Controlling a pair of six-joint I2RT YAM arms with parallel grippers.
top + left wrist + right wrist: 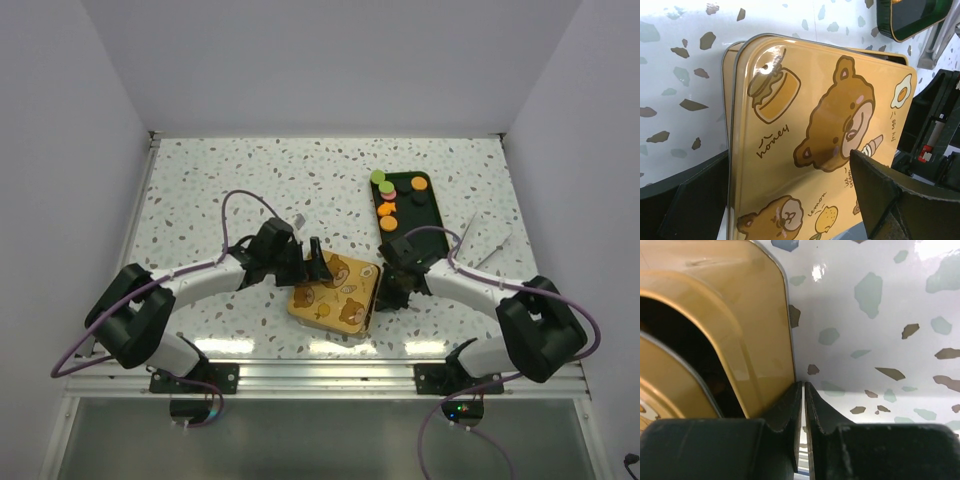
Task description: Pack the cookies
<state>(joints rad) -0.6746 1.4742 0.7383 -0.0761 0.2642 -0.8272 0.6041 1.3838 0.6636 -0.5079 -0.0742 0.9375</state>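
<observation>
The cookies (388, 211) lie flat on the dark tray (416, 218) at the far right of the table (220, 170), mostly in a short line down its left side, running near to far like the tray itself. Nearer, at mid-table, sits the bear tin (335, 295) with its lid (805, 115) askew. The left gripper (318, 262) stands wide apart at the tin's left edge, and the right gripper (393, 290) is pressed together just beside its right wall.

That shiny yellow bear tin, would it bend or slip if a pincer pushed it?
Probably stiff: the tin looks like thin metal with rolled edges. Likely slippery, since its glossy lid mirrors the lights and the table shines too. The lid sits askew, so a push may shift it off.
</observation>
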